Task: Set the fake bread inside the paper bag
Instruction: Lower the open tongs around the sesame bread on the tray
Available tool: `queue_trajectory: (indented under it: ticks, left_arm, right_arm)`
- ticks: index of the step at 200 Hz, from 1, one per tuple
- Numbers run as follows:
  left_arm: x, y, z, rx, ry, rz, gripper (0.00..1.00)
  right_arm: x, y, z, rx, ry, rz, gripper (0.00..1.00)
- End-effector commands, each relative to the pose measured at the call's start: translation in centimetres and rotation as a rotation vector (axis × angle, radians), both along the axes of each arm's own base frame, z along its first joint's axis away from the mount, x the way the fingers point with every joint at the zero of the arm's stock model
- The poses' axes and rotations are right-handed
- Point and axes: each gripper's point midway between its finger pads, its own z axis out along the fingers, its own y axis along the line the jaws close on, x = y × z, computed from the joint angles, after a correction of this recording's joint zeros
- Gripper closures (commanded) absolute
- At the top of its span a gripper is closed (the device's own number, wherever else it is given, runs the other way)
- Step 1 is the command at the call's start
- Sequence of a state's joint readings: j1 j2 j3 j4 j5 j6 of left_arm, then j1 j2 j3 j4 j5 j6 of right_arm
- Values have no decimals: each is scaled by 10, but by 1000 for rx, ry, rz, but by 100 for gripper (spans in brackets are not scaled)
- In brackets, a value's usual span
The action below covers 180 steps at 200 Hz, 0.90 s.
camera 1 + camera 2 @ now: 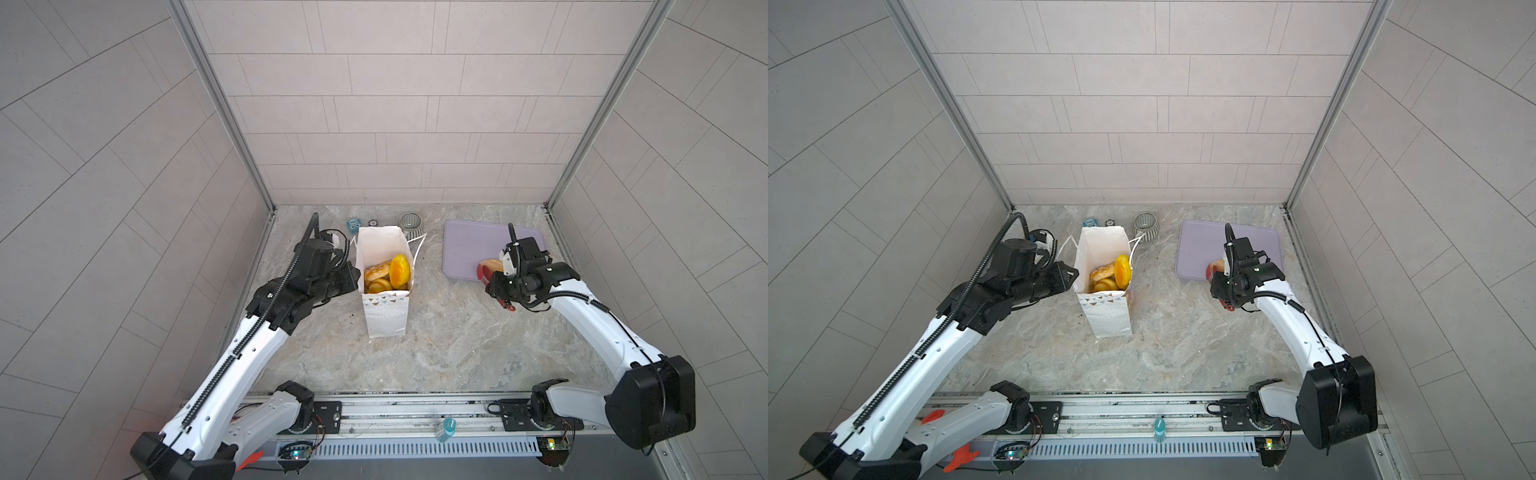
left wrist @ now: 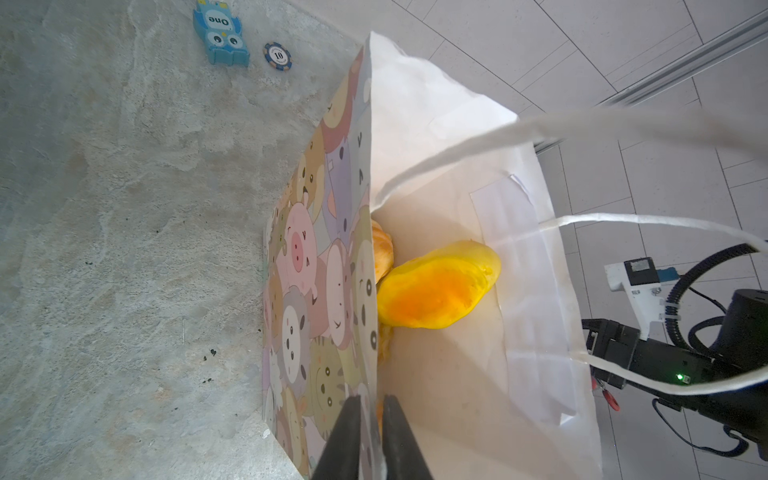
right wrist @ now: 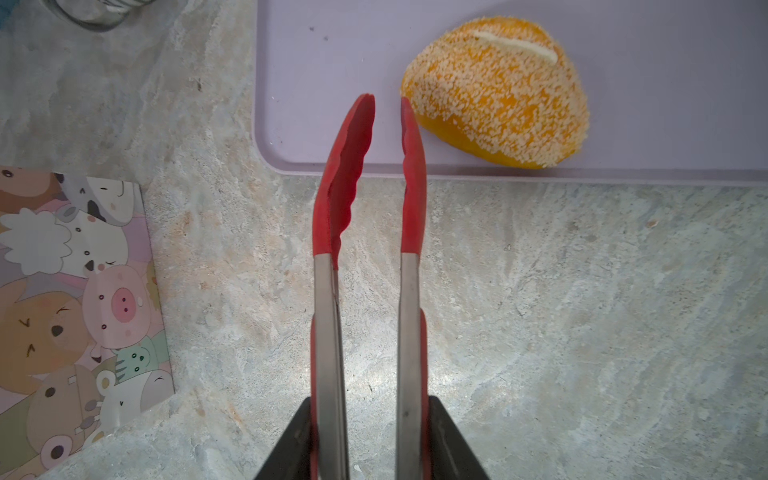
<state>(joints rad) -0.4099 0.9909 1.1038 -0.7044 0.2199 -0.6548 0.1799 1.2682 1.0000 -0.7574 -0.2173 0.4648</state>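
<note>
The paper bag (image 1: 384, 316) stands upright on the table (image 1: 436, 345) with its mouth open to the ceiling; the left tool (image 2: 370, 401) is nipped narrow on the bag's cartoon-printed wall at the rim, one dark finger outside the paper and one inside. I take that grip to be there to steady the bag and keep the mouth spread, since thin paper like this would likely sag or tip under a dropped loaf. Most of the fake bread (image 1: 400, 271) already lies inside, a heap of golden pieces with a smooth yellow one standing on edge on top. One sesame bun (image 3: 498, 95) is left out, resting on the lilac tray (image 3: 623, 62) close to the tray's edge, well apart from the bag.

The right tool (image 3: 370, 415) does not touch bread at all; it is clamped on the steel arms of the tongs (image 3: 345, 178), which reach out ahead of it, presumably so the red tips can go down into the bag where the tool itself would crowd the paper. The tongs are squeezed nearly together, only a thin gap between the red tips, and nothing sits in that gap. Both tips hang over the tray's edge; one lies right against the side of the bun, though whether it touches I cannot tell. To my eye the tongs would have to spread wider than the bun and shift over it before any pick-up.
</note>
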Motion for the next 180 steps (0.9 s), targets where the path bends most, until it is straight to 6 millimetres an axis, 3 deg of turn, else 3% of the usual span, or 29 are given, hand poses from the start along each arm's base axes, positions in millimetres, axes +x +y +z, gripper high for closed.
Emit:
queue_trajectory:
  ticks: [1, 56, 180]
  left_arm:
    - [1, 3, 0, 8, -17, 5, 83]
    - [2, 2, -2, 10, -11, 3, 83]
    - [4, 2, -7, 21, 0, -3, 83]
  right_arm:
    - [13, -4, 8, -14, -34, -16, 61]
    - [26, -11, 1, -20, -7, -43, 61]
    - [76, -28, -1, -63, -5, -102, 63]
